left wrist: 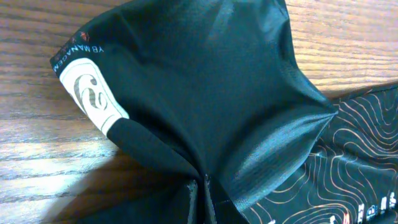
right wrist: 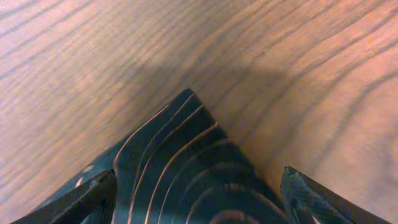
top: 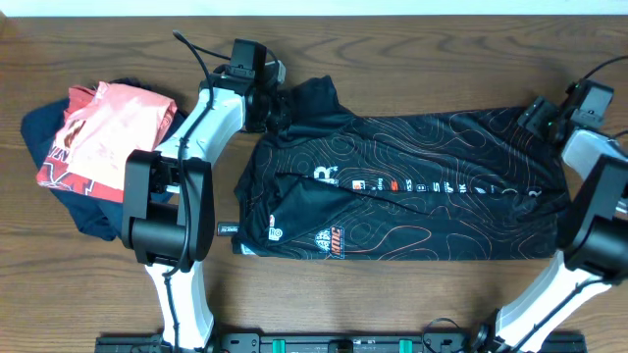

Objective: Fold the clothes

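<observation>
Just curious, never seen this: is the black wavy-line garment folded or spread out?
Mostly spread: the black garment lies stretched wide across the table, with only its left end doubled over and bunched.

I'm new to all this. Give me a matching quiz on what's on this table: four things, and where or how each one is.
1 black contour-print garment
2 salmon-pink shirt
3 navy-blue garment
4 left gripper

a under the pink shirt
b spread mid-table
c pinching black fabric
d top of the side pile

Pairs: 1-b, 2-d, 3-a, 4-c.

Pink shirt (top: 108,127) (red print) atop seemingly navy garment (top: 93,214).
</observation>
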Tool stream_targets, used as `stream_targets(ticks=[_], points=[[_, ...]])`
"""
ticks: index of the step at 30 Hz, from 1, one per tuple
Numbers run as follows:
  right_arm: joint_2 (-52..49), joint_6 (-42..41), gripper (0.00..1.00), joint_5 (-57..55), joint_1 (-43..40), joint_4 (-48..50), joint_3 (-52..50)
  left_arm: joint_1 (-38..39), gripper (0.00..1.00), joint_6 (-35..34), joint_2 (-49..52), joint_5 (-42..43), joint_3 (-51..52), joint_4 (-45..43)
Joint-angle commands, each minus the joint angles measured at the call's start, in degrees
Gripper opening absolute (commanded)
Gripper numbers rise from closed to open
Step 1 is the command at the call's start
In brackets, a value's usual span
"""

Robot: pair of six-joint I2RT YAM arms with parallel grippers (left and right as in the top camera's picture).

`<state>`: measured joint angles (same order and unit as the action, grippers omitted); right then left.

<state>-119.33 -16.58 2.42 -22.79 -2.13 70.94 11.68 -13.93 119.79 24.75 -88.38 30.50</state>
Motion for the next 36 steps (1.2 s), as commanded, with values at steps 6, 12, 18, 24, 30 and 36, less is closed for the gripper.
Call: stream_targets(ticks=[6,12,18,24,30,36], points=[[-4.79,-1.66,0.64,-0.85,0.81,4.50,0.63,-0.09,0.06,-0.11,-0.11,0.31,-0.35,0.52],[-4.85,-1.62,0.01,-0.83,0.90,4.52,0.63,-0.11,0.06,-0.13,-0.11,0.31,-0.35,0.59],[-3.26,-1.64,0.01,-0.87,0.31,0.55,0.66,-0.33,0.06,-0.13,-0.72,0.33,-0.37,0.31],[5.86,-1.60,0.01,-1.84,-2.01,-7.04,0.66,-1.01,0.06,-0.35,-6.69,0.33,-0.37,2.19],[17.70,0.94,0.03,-2.51,-3.85,-20.13,0.66,-1.01,0.06,-0.35,-13.14,0.33,-0.37,11.76],[23.10,2.03,0.01,-15.39,-5.16,-38.66,0.63,-0.83,0.06,-0.31,-13.99,0.31,-0.02,26.84]])
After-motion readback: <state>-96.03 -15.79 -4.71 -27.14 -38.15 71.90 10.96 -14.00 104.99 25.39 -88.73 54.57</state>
